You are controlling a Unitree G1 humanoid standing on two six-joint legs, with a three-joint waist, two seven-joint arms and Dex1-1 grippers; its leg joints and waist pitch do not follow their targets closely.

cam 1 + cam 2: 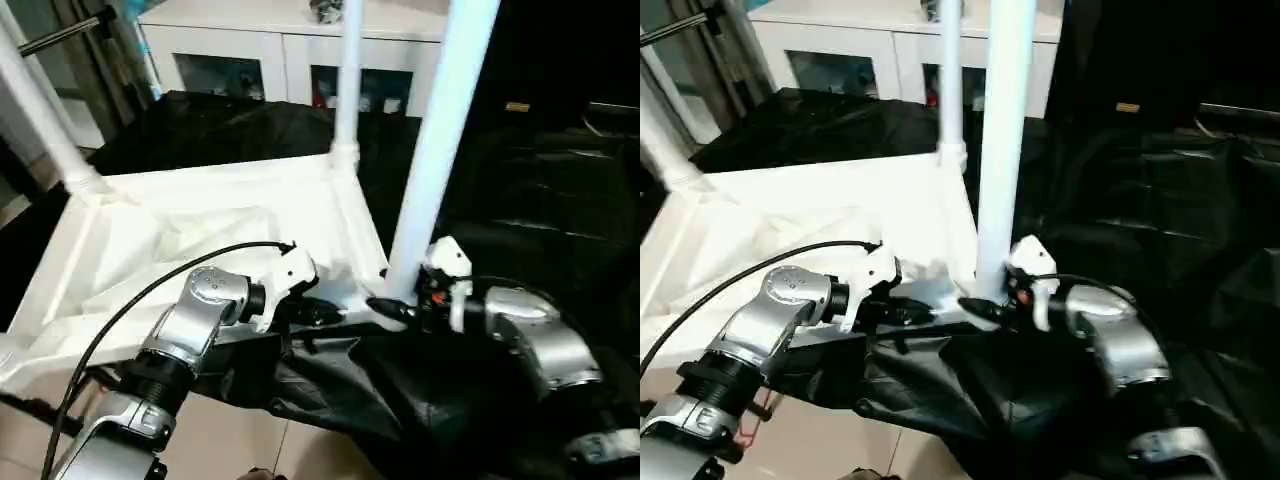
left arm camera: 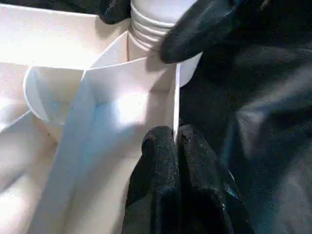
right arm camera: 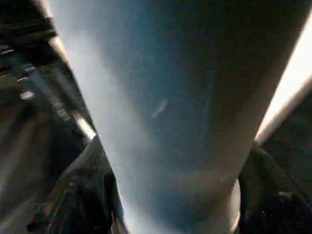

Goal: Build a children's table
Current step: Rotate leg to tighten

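Black cloth [image 1: 540, 210] is draping the table, with a white cabinet [image 1: 290, 40] standing behind; the upturned tabletop [image 1: 180, 250] is lying on it, legs [image 1: 347, 80] rising from its far sockets; the right pincer [image 1: 395, 305] is clasping the nearest leg [image 1: 440, 140] at the near corner socket; the left wrist view is showing the left pincer [image 2: 176, 139], closed, pinching the tabletop's rim beside the leg's threaded end [image 2: 151, 24]; floor tiles [image 1: 220, 440] are lying past the near edge.
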